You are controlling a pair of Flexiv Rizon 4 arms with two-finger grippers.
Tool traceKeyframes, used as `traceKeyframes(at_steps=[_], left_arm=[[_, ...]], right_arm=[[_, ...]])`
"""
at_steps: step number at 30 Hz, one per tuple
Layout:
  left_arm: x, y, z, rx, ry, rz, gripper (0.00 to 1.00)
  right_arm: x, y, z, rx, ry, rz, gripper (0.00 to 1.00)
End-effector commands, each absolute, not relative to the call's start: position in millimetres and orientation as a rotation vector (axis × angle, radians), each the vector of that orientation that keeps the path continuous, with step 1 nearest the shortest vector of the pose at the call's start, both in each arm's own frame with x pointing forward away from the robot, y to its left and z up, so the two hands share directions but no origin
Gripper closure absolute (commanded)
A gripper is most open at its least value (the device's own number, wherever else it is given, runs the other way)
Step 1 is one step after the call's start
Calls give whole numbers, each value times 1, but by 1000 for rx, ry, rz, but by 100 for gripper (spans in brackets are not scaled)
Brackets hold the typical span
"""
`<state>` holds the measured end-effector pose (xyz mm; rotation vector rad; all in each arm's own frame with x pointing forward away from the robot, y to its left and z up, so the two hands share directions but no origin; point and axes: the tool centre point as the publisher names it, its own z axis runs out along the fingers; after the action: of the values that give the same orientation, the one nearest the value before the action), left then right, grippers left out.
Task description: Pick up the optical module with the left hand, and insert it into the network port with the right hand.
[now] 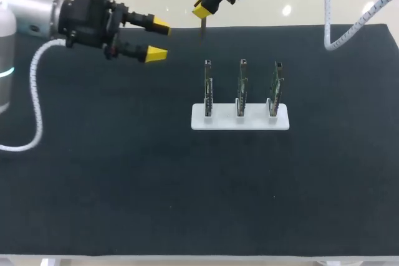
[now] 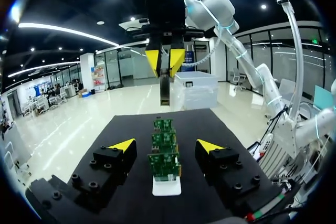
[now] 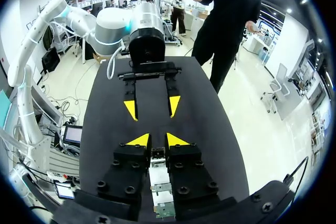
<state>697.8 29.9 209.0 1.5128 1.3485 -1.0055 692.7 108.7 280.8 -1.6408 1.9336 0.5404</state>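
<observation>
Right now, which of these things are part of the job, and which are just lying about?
Job:
module, held in the right gripper
open left gripper
three boards, probably carrying the port

Just there:
white rack under the boards
black mat

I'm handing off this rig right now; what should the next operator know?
Left gripper: open, empty, off to one side of the boards.
Right gripper: shut on the optical module, which hangs below its fingers near the table's far edge.
The three boards stand upright in a white holder.
Done: the module is in the right gripper.
Left: insert it into the network port.
</observation>
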Motion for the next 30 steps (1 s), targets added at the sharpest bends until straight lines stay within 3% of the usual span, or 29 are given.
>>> traceKeyframes(at_steps=[1, 26, 30], left_arm=[[700, 45, 210, 1542, 1371, -983, 0], [715, 70, 212, 1553, 1457, -967, 0], [715, 70, 212, 1553, 1457, -967, 0]], right_arm=[[692, 109, 281, -1639, 1934, 539, 100], [692, 109, 281, -1639, 1934, 539, 100], [700, 91, 274, -1660, 1928, 560, 100]])
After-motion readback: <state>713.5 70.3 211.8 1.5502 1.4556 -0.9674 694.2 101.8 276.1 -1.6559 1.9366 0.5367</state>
